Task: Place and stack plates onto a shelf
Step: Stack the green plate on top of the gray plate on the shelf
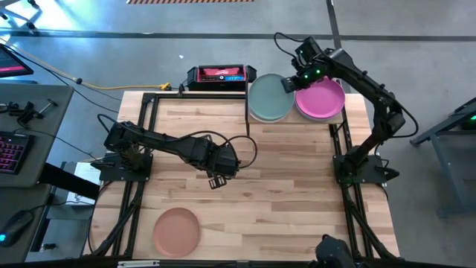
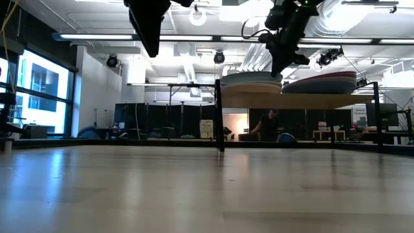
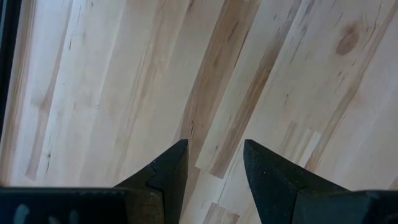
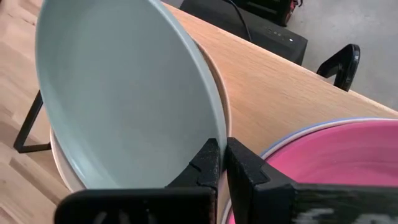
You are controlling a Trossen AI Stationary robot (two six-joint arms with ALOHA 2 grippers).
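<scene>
Right pincer (image 4: 222, 163) pinching a plate rim at the shelf.
Its fingers are closed on the edge of the grey-green plate (image 1: 268, 97), tilted over a cream plate (image 4: 217, 81) on the shelf (image 4: 273, 87); the pink plate (image 1: 320, 99) lies just beside. Left pincer (image 1: 218, 179) hangs open above the tabletop (image 1: 290, 171), the peach plate (image 1: 177, 230) well apart.

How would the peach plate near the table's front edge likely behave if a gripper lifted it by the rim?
The peach plate looks rigid, so it should hold shape. Its low, shallow rim gives little to pinch, so it may tilt or slip. Lying flat on the table, it seems unlikely to roll.
</scene>
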